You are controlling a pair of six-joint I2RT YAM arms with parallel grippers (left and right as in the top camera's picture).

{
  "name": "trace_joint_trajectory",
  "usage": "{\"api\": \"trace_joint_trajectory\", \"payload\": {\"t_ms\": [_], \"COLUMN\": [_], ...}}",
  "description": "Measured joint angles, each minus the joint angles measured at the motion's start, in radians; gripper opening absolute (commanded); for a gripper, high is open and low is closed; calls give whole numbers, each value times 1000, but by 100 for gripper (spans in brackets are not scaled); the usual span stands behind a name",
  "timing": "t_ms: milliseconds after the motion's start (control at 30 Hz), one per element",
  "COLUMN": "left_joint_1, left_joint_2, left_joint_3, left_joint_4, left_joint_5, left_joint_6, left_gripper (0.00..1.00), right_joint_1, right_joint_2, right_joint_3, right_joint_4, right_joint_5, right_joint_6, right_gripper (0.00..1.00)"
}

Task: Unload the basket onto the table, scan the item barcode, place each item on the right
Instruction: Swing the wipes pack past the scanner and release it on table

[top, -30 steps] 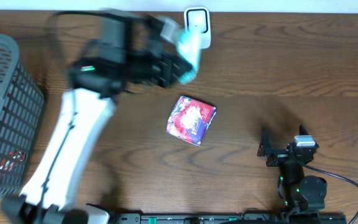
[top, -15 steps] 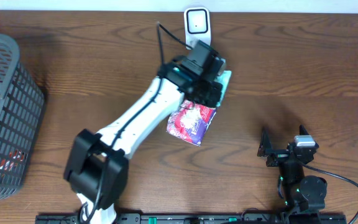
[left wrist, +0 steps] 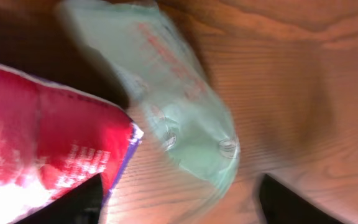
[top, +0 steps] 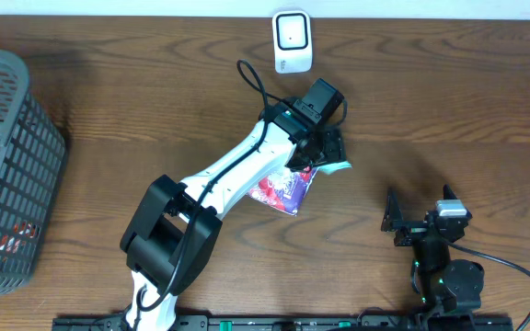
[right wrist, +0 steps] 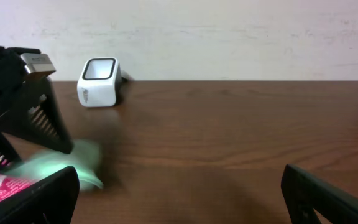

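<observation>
Centre of counter: the left arm reaches in from the near-left edge, with the left gripper hanging over the mint-green pouch.
- Left wrist view: both fingers show dark at the lower corners, set wide apart. Neither presses on the pouch, so the jaws are parted and not clamped.
- The pouch is blurred in both wrist views. I cannot tell whether it lies flat on the wood or is just off it.
- From overhead only a green edge shows, poking out at the gripper's right side.

A red and purple packet lies on the counter, partly under the left arm. Its corner is just beside the pouch, and in the left wrist view a narrow strip of wood shows between the two.

The white scanner stands upright at the far edge, well apart from the pouch.

A grey basket stands at the far left, with something red low inside it that is too small to name.

The right gripper sits at the near-right, well away from the pouch. Its jaws are spread wide with nothing between them.
</observation>
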Motion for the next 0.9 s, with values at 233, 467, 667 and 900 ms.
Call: {"api": "trace_joint_trajectory", "payload": {"t_ms": [233,467,667,900], "left_joint_1": [37,161,340,483], "left_joint_2": [-3,-80,-190,-341], "left_joint_3": [0,0,-7,-9], "left_joint_4": [153,269,564,1079], "left_joint_5": [232,587,780,747], "left_joint_6": [-13,-335,-598,-490], "left_gripper": [98,98,98,98], "right_joint_1": [0,0,0,0], "right_joint_2": [0,0,0,0], "right_joint_3": [0,0,0,0], "right_joint_4": [0,0,1,1], "right_joint_5": [0,0,0,0], "right_joint_6": [0,0,0,0], "right_gripper": [99,99,99,99]}}
